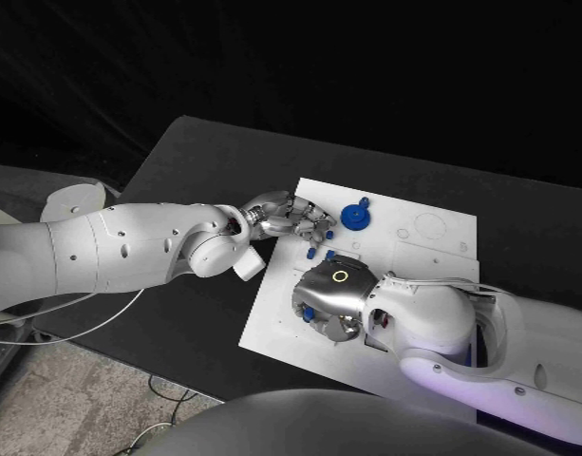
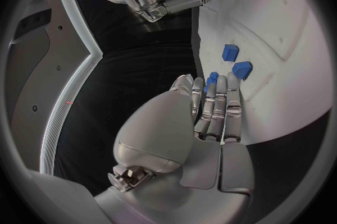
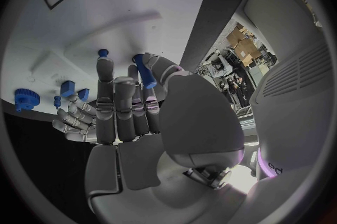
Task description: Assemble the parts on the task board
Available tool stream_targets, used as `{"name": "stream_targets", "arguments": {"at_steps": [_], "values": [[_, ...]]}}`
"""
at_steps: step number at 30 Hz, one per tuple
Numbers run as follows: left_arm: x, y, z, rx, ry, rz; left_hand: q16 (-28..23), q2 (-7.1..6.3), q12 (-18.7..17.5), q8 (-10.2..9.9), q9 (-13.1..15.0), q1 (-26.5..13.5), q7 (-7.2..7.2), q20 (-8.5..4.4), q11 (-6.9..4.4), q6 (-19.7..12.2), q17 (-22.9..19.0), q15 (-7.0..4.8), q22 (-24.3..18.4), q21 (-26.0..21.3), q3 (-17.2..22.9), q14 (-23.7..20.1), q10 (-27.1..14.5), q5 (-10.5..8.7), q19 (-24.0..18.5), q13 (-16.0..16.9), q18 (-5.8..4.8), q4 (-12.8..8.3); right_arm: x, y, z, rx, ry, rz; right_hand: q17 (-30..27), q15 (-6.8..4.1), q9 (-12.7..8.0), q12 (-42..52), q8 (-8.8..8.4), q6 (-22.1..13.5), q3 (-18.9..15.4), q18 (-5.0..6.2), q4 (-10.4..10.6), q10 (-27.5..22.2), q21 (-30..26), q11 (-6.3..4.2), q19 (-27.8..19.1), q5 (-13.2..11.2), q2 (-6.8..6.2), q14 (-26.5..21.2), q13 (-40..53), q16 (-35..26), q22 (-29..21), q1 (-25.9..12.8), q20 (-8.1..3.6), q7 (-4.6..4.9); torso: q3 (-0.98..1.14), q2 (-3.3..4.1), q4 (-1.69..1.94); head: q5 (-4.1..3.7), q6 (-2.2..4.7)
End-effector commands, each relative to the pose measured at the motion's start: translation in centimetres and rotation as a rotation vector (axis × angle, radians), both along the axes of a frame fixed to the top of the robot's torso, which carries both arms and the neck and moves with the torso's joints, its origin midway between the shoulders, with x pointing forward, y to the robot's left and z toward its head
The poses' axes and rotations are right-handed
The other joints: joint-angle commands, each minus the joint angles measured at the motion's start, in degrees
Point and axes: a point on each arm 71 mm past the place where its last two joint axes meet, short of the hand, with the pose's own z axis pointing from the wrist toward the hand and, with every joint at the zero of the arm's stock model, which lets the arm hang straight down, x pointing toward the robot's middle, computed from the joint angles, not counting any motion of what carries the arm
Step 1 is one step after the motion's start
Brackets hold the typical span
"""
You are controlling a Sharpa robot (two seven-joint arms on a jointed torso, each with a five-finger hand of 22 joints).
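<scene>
Currently our right hand [image 3: 130,109] pinches a blue peg [image 3: 145,71] over the near left part of the white board [image 1: 421,261]. Our left hand [image 1: 288,216], fingers apart and holding nothing, sits at the board's left edge, just beside two small blue blocks [image 2: 236,61].

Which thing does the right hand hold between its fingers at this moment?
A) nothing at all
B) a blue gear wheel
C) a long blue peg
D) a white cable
C: in the right wrist view the right hand pinches a long blue peg between thumb and finger, while the blue gear lies apart on the task board.
</scene>
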Motion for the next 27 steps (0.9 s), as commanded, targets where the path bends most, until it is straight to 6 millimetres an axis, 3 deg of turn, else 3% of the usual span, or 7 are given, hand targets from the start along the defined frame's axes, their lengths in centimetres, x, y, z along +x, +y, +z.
{"name": "stream_targets", "arguments": {"at_steps": [1, 3, 5, 8, 14, 21, 27], "values": [[-0.8, -0.4, -1.2, 0.034, 0.065, -0.044, 0.4, 0.45, 0.3, 0.3, 0.0, -0.2, 0.12, 0.42, 0.54, -0.4, -0.1, 0.42, 1.1, -0.2, 0.2, -0.1, 0.0, 0.12, 0.0, -0.1, -0.71, 0.2, 0.0, 0.0, -0.1, -0.012, 0.003, -0.001, -0.2, 0.02, -0.8, 0.3, -1.18, -2.3, 0.1, 0.87, 0.2, -0.9, -0.6, 0.06, -0.1, -0.4, -0.33, -0.5, 0.1, -0.3, 1.4, -0.6, 0.5, 0.25, 0.01, 0.0, 0.0, 0.03, 0.0], [-0.8, -0.4, -1.2, 0.034, 0.065, -0.044, 0.4, 0.45, 0.3, 0.3, 0.0, -0.2, 0.12, 0.42, 0.54, -0.4, -0.1, 0.42, 1.1, -0.2, 0.2, -0.1, 0.0, 0.12, 0.0, -0.1, -0.71, 0.2, 0.0, 0.0, -0.1, -0.014, 0.002, -0.004, -0.3, 0.18, -2.2, 0.4, -1.4, -5.6, 0.4, 0.89, 0.3, -1.8, -1.1, 0.48, -0.1, -0.6, -0.79, -0.5, 0.2, -0.4, 1.3, -0.6, 0.62, -0.06, 0.01, 0.01, -0.01, 0.06, 0.0], [-0.8, -0.4, -1.2, 0.035, 0.066, -0.044, 0.4, 0.45, 0.3, 0.3, 0.0, -0.2, 0.12, 0.42, 0.54, -0.4, -0.1, 0.42, 1.1, -0.2, 0.2, -0.1, 0.0, 0.12, 0.0, -0.1, -0.71, 0.2, 0.0, -0.1, -0.2, -0.017, 0.002, -0.007, -0.7, 0.21, -3.3, 0.2, -1.43, -7.9, 0.5, 0.96, 0.5, -3.2, -1.8, 0.74, -0.3, -1.0, -1.27, -0.8, 0.3, -0.6, 1.2, -0.7, 0.68, 0.33, 0.03, 0.03, -0.02, 0.05, 0.0], [-0.8, -0.4, -1.2, 0.036, 0.068, -0.044, 0.3, 0.46, 0.3, 0.3, -0.1, -0.2, 0.12, 0.42, 0.57, -0.4, -0.1, 0.44, 1.1, -0.3, 0.2, -0.1, 0.0, 0.13, -0.1, -0.1, -0.72, 0.2, 0.0, -0.1, -0.2, -0.022, 0.002, -0.009, -1.7, 0.33, -4.8, 0.1, -1.32, -10.4, 0.0, 1.0, 0.8, -6.1, -2.8, 1.24, -0.6, -2.8, -2.1, -1.7, 0.5, -1.3, 1.0, -0.9, 0.87, -0.58, 0.04, 0.04, -0.01, 0.01, 0.0], [-0.8, -0.4, -1.2, 0.037, 0.069, -0.044, 0.3, 0.46, 0.3, 0.3, -0.1, -0.2, 0.12, 0.42, 0.57, -0.4, -0.1, 0.44, 1.1, -0.3, 0.2, -0.1, 0.0, 0.13, -0.1, -0.1, -0.72, 0.2, 0.0, -0.2, -0.1, -0.017, 0.0, -0.01, -2.7, 0.54, -6.8, 1.8, -1.22, -13.0, -1.9, 1.04, 1.7, -10.2, -4.1, 1.45, -0.7, -5.6, -2.51, -2.6, 1.7, -1.9, 0.8, -0.7, 1.16, -1.47, 0.06, 0.01, -0.02, -0.05, 0.0], [-0.8, -0.4, -1.2, 0.038, 0.072, -0.045, 0.3, 0.46, 0.3, 0.3, -0.1, -0.2, 0.14, 0.43, 0.6, -0.4, -0.1, 0.46, 1.1, -0.3, 0.2, -0.2, 0.0, 0.13, -0.1, -0.1, -0.73, 0.2, -0.1, -0.6, 0.1, 0.005, -0.003, -0.01, -3.1, 0.7, -8.4, 3.5, -1.06, -14.7, -4.8, 1.07, 3.2, -13.8, -5.3, 1.59, -0.2, -8.2, -2.59, -2.9, 2.4, -2.0, 0.7, 0.0, 1.35, -1.5, 0.07, 0.01, 0.01, -0.09, 0.0], [-0.8, -0.3, -1.2, 0.033, 0.064, -0.041, 0.3, 0.46, 0.3, 0.3, -0.1, -0.2, 0.15, 0.44, 0.62, -0.4, -0.1, 0.48, 1.1, -0.3, 0.2, -0.3, 0.0, 0.13, -0.1, -0.1, -0.74, 0.2, -0.2, -1.6, 1.2, 0.074, 0.008, -0.019, -3.3, 0.75, -9.9, 4.5, -1.01, -16.2, -8.5, 1.11, 7.1, -17.4, -6.6, 1.59, 0.6, -11.8, -3.14, -2.6, 1.6, -1.8, 0.7, 1.4, 1.39, -1.28, 0.05, -0.01, 0.06, -0.55, 0.0]]}}
